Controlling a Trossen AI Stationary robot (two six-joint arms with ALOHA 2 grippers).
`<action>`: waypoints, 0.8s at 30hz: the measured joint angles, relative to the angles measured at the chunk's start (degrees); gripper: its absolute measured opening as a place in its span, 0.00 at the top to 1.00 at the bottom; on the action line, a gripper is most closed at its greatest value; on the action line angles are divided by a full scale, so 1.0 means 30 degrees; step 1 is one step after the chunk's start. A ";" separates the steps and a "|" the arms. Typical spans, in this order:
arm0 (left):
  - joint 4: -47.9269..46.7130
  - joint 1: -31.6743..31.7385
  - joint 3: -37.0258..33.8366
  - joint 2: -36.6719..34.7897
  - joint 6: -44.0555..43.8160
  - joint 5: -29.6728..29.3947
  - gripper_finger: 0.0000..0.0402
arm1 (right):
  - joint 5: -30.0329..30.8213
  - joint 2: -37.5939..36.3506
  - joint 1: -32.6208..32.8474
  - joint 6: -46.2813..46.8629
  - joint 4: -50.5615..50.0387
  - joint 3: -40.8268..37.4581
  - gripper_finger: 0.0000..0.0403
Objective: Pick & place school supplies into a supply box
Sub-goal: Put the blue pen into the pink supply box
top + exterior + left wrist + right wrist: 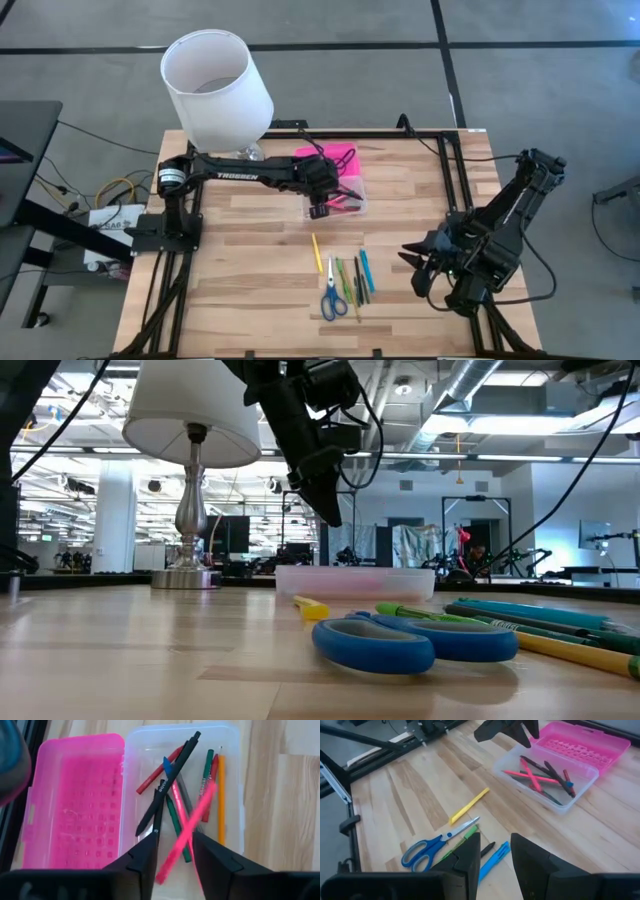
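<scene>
Fingers of the left gripper (172,852) stand parted above the supply box (357,197), and a pink pen (186,832) shows between them in the left wrist view, blurred, its far end over the pens already in the box; whether it is loose or touching a finger I cannot tell. The right gripper (494,855) waits well to the side of the box, over the tabletop (250,260), its fingers apart and empty.

Nearest the front edge, well short of the box, lie the blue-handled scissors (331,296), smooth plastic loops and bright metal blades. Beside them sits a loose row of thin pens and markers (355,275) in green, dark and blue, and a slim yellow pencil (316,253) lies a little closer to the box. These are still to go in.

Farther back, the box has a clear, glossy, rounded-corner base and a bright pink lid (75,800), moulded in a raised grid, flung open flat on its far side. Inside, red, black, green, orange and pink sticks lie crossed. By my count roughly half the job seems done.

To the left of the box stands a white lamp (215,85) with a smooth shade and metal stem.
</scene>
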 joint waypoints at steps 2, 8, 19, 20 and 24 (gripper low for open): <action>-0.0059 0.0000 0.0007 0.0000 -0.0324 0.0006 0.66 | -0.0007 0.0000 0.0000 0.0541 0.0082 0.0007 0.75; -0.0776 -0.0486 0.0007 -0.0615 -0.0714 0.0824 0.62 | -0.1548 0.0000 -0.0729 0.2245 0.0027 0.0022 0.75; -0.0933 -0.3894 0.0015 -0.4229 -0.1828 -0.0180 0.61 | -0.6044 0.1555 -0.4331 0.2212 0.1051 0.0036 0.75; -0.0947 -0.4337 0.0015 -0.4540 -0.2025 -0.0607 0.61 | -0.6544 0.1928 -0.4656 0.1967 0.1304 0.0029 0.75; -0.1022 -0.6156 0.0022 -0.5689 -0.2793 -0.2616 0.61 | -0.8348 0.3372 -0.5840 0.0886 0.2367 0.0029 0.75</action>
